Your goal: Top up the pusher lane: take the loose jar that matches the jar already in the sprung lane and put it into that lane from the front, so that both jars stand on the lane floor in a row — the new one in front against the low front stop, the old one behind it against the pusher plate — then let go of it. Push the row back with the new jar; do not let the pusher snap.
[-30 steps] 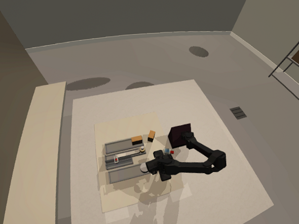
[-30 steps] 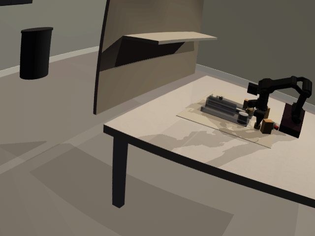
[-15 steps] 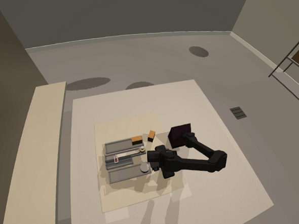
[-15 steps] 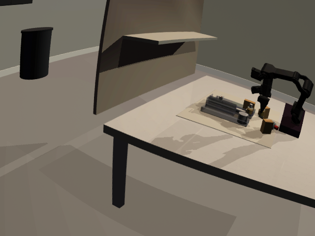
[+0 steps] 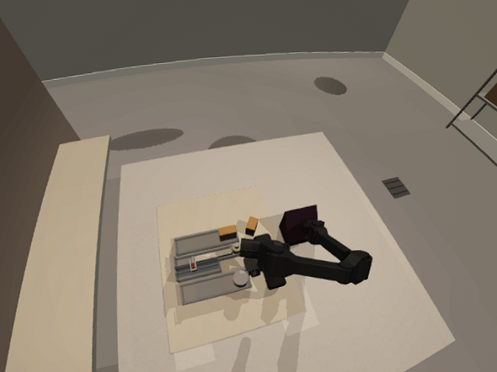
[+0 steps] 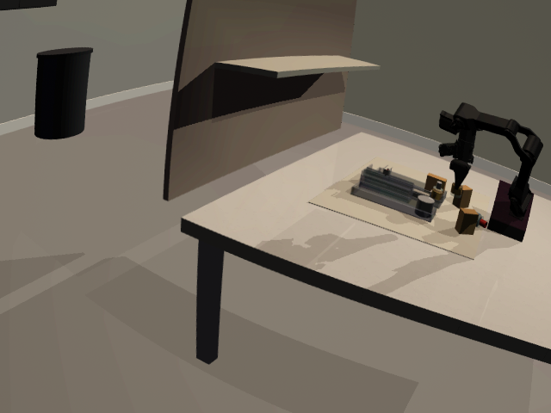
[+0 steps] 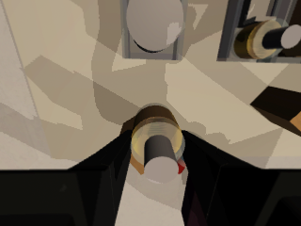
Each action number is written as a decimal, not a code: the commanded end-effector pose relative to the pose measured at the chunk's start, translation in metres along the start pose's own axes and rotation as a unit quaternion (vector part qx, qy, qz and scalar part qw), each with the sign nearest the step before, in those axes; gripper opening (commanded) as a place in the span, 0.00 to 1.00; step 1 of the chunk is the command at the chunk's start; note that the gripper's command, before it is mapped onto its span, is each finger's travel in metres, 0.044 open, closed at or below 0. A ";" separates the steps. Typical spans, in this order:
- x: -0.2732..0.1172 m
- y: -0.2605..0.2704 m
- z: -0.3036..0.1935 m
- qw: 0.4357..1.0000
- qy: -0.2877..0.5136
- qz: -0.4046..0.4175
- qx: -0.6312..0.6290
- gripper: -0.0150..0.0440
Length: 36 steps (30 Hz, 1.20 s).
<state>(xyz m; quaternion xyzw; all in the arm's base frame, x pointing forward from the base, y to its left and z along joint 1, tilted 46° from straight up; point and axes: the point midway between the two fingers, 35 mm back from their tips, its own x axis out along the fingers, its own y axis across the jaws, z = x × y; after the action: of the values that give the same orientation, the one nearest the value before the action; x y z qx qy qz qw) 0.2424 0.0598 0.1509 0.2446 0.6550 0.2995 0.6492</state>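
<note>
Amber and clear, the loose jar (image 6: 455, 189) (image 7: 157, 129) is clamped between the two fingers of the black pincer (image 5: 254, 272) (image 6: 458, 181) (image 7: 156, 135). It is upright, with its dark neck and pale flat top pointing up, and it appears to be raised above the cream mat (image 5: 205, 330) (image 6: 347, 204) (image 7: 61, 94), which lies on the worktop (image 5: 365, 316) (image 6: 275, 222). In the wrist view, a large grey can (image 5: 240, 277) (image 6: 424, 206) (image 7: 154, 24) stands ahead of the pincer, at the near end of a tray lane. Ahead and to the right in that same view is the sprung lane (image 5: 183, 262) (image 6: 442, 202) (image 7: 230, 59); the matching jar (image 5: 235, 247) (image 6: 436, 192) (image 7: 259, 39) stands inside it, close to the front end. The held jar is outside this lane, apart from its mate. A small red mark (image 5: 192, 264) (image 6: 386, 170) is farther along the lanes from the pincer. At the right of the pincer in the wrist view is an orange box (image 5: 252, 225) (image 6: 465, 196) (image 7: 279, 105) on the mat; another box (image 5: 227, 232) (image 6: 436, 181) sits in the outer lane. A third box (image 6: 467, 221) (image 7: 137, 166) is lower than the pincer, with a red-ended item (image 6: 482, 221) (image 7: 182, 167) just beside it.
</note>
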 end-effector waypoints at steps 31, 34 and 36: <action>0.057 -0.127 0.038 1.000 -0.003 0.002 -0.002 0.25; 0.067 -0.127 0.038 1.000 -0.003 0.002 -0.002 0.25; 0.068 -0.127 0.038 1.000 -0.003 0.002 -0.002 0.25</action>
<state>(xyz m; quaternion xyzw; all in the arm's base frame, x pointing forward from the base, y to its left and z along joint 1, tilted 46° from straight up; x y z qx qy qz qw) 0.2866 0.0185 0.0167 0.2407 0.6525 0.3027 0.6517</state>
